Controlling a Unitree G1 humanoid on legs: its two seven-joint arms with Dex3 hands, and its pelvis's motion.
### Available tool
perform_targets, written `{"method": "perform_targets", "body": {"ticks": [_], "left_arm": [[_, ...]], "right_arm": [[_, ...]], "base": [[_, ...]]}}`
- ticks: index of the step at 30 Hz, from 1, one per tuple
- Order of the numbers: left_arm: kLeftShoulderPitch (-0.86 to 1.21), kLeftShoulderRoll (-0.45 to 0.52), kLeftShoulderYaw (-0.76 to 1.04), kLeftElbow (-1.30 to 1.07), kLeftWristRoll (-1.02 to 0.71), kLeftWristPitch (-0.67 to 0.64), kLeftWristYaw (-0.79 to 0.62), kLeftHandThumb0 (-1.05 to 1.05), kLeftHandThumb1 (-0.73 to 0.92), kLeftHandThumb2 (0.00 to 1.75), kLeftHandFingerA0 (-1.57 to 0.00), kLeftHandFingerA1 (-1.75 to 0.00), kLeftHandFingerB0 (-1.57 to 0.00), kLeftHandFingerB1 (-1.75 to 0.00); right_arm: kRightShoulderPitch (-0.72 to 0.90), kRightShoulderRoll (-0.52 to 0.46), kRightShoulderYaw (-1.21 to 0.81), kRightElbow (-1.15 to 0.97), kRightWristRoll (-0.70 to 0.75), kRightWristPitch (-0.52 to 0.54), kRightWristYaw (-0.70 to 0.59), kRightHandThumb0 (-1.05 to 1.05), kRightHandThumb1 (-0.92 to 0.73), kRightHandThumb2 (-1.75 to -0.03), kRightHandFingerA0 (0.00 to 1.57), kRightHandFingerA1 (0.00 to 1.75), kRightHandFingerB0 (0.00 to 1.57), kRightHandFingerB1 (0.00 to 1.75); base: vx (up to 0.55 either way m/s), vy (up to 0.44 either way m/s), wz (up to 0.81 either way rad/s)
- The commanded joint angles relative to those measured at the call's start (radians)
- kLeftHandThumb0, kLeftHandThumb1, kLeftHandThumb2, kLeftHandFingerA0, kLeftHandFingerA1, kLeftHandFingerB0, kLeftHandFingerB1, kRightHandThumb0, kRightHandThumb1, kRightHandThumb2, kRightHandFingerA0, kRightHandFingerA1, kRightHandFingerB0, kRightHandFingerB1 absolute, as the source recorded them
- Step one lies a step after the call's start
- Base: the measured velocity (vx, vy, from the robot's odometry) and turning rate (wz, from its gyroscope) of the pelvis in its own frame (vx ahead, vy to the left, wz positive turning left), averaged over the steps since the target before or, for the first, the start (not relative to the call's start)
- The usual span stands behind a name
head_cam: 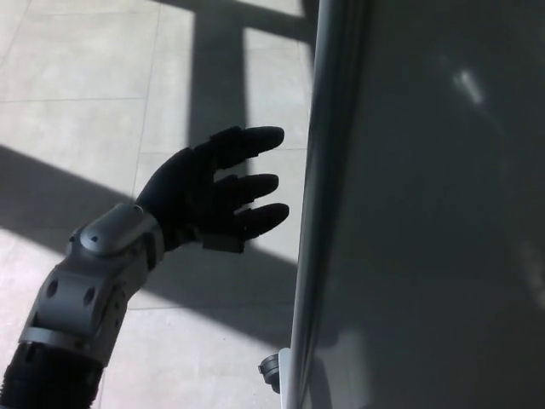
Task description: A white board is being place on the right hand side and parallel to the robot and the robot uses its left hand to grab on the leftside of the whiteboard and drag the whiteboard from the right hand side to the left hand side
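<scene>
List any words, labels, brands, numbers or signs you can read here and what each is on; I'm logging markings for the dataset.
None: no readable text shows anywhere in the head view.
Whiteboard: blank surface, only faint glare, no writing.
Left hand and grey forearm: no label or logo visible.
Floor: plain tiles, no signs.
Caster at the board's foot: no marking visible.
</scene>
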Motion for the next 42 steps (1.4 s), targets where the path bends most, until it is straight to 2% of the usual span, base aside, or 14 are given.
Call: {"method": "perform_targets", "body": {"ticks": [1, 17, 18, 19, 22, 23, 25, 26, 30, 31, 32, 35, 38, 42], "left_arm": [[-0.048, -0.014, -0.010, 0.053, 0.048, -0.041, -0.002, -0.55, 0.36, 0.68, -0.08, -0.40, -0.02, -0.24], [-0.127, -0.126, -0.106, 0.072, 0.136, -0.013, 0.056, -0.62, 0.39, 0.66, -0.12, -0.38, -0.05, -0.26], [-0.135, -0.132, -0.125, 0.078, 0.160, -0.016, 0.065, -0.64, 0.39, 0.70, -0.12, -0.38, -0.06, -0.25], [-0.150, -0.144, -0.142, 0.095, 0.176, -0.015, 0.068, -0.61, 0.39, 0.69, -0.13, -0.39, -0.06, -0.23], [-0.160, -0.178, -0.118, 0.137, 0.142, -0.019, 0.053, -0.59, 0.39, 0.64, -0.13, -0.39, -0.07, -0.20], [-0.162, -0.193, -0.117, 0.154, 0.143, -0.029, 0.058, -0.57, 0.38, 0.67, -0.15, -0.41, -0.06, -0.24], [-0.167, -0.219, -0.111, 0.189, 0.144, -0.048, 0.069, -0.56, 0.38, 0.67, -0.15, -0.41, -0.05, -0.25], [-0.172, -0.228, -0.108, 0.206, 0.148, -0.059, 0.071, -0.29, 0.22, 0.81, -0.02, -0.48, 0.00, -0.48], [-0.167, -0.246, -0.105, 0.227, 0.156, -0.079, 0.074, -0.28, 0.27, 0.83, -0.02, -0.47, 0.00, -0.48], [-0.158, -0.252, -0.103, 0.227, 0.160, -0.086, 0.088, -0.49, 0.41, 0.64, -0.26, -0.42, -0.10, -0.32], [-0.155, -0.255, -0.102, 0.228, 0.163, -0.089, 0.094, -0.49, 0.41, 0.64, -0.26, -0.42, -0.10, -0.32], [-0.133, -0.276, -0.067, 0.246, 0.155, -0.147, 0.129, -0.15, 0.69, 0.60, -0.84, -0.51, -0.62, -0.41], [-0.127, -0.272, -0.043, 0.262, 0.163, -0.159, 0.146, -0.14, 0.79, 0.64, -0.99, -0.61, -0.90, -0.57], [-0.120, -0.245, -0.027, 0.255, 0.171, -0.156, 0.135, -0.17, 0.78, 0.63, -0.94, -0.69, -0.85, -0.60]], "right_arm": [[0.008, -0.023, 0.006, 0.005, -0.003, -0.026, -0.016, -0.73, -0.64, -0.60, 1.00, 0.76, 0.45, 0.53], [-0.010, -0.028, 0.016, 0.033, 0.000, -0.029, -0.007, -0.77, -0.64, -0.59, 1.02, 0.76, 0.48, 0.52], [-0.009, -0.029, 0.019, 0.032, -0.002, -0.031, -0.008, -0.76, -0.48, -0.95, 0.97, 0.83, 0.43, 0.61], [-0.008, -0.028, 0.023, 0.030, -0.005, -0.034, -0.011, -0.76, -0.64, -0.60, 1.00, 0.76, 0.46, 0.51], [-0.009, -0.027, 0.030, 0.029, -0.006, -0.035, -0.014, -0.78, -0.64, -0.60, 1.00, 0.76, 0.46, 0.52], [-0.009, -0.028, 0.033, 0.027, -0.007, -0.032, -0.016, -0.76, -0.48, -0.95, 0.97, 0.84, 0.43, 0.61], [-0.009, -0.028, 0.038, 0.023, -0.010, -0.029, -0.022, -0.76, -0.48, -0.95, 0.97, 0.84, 0.43, 0.61], [-0.012, -0.026, 0.039, 0.022, -0.007, -0.026, -0.023, -0.77, -0.64, -0.60, 1.00, 0.77, 0.46, 0.52], [-0.011, -0.026, 0.039, 0.017, 0.002, -0.025, -0.007, -0.78, -0.64, -0.60, 1.01, 0.77, 0.47, 0.53], [-0.010, -0.029, 0.044, 0.015, -0.003, -0.024, -0.011, -0.78, -0.64, -0.60, 1.01, 0.77, 0.47, 0.53], [-0.010, -0.030, 0.046, 0.013, -0.005, -0.024, -0.013, -0.78, -0.64, -0.60, 1.01, 0.77, 0.47, 0.53], [-0.017, -0.033, 0.047, 0.012, -0.007, -0.011, -0.024, -0.75, -0.64, -0.60, 0.99, 0.76, 0.45, 0.51], [-0.020, -0.036, 0.047, 0.007, -0.005, 0.001, -0.026, -0.77, -0.64, -0.60, 1.02, 0.76, 0.47, 0.53], [-0.017, -0.035, 0.054, -0.002, -0.008, -0.003, -0.026, -0.77, -0.64, -0.60, 1.02, 0.77, 0.45, 0.54]], "base": [[0.00, 0.000, 0.00], [0.00, 0.000, 0.00], [0.00, 0.000, 0.00], [0.00, 0.000, 0.00], [0.00, 0.000, 0.00], [0.00, 0.000, 0.00], [0.00, 0.000, 0.00], [0.00, 0.000, 0.00], [0.00, 0.000, 0.00], [0.00, 0.000, 0.00], [0.00, 0.000, 0.00], [0.00, 0.000, 0.00], [0.00, 0.000, 0.00], [0.00, 0.000, 0.00]]}}
